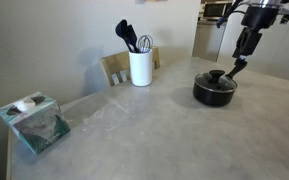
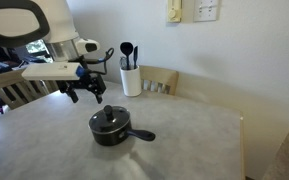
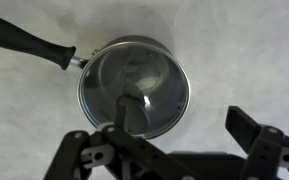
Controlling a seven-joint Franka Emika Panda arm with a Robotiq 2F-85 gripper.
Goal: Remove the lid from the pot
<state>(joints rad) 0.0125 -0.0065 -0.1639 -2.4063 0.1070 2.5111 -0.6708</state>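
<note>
The lid sits on the pot at frame centre: removal not begun. The gripper hovers nearby, jaws wide, empty.

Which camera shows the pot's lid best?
The wrist view: it looks straight down on the lid, large, knob and rim plain. In both exterior views the lid sits small and dark on the pot.

Both exterior views: raised, oblique, mid-distance across the table, from different sides; shared ground is the pot and white crock. Wrist view: close, straight down, pot in upper centre of frame.
</note>
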